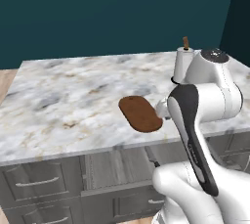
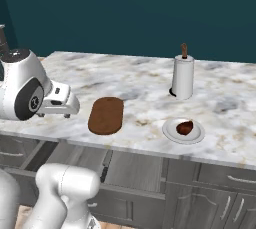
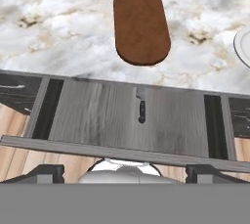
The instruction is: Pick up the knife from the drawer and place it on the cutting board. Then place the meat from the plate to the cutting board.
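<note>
Above the open drawer (image 3: 97,115), the gripper (image 3: 124,169) hangs spread wide and empty. The knife (image 3: 141,106) lies inside the drawer, near of the cutting board (image 3: 141,26) on the counter (image 3: 58,32).

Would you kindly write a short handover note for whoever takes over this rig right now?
Gripper: open, empty, poised above the pulled-out drawer.
Knife: lying in the drawer, untouched.
Cutting board: on the counter, bare.
Meat: on the plate, right of the board, near the paper towel roll.
Done: drawer open.
Left: move the knife to the board, then the meat.
</note>
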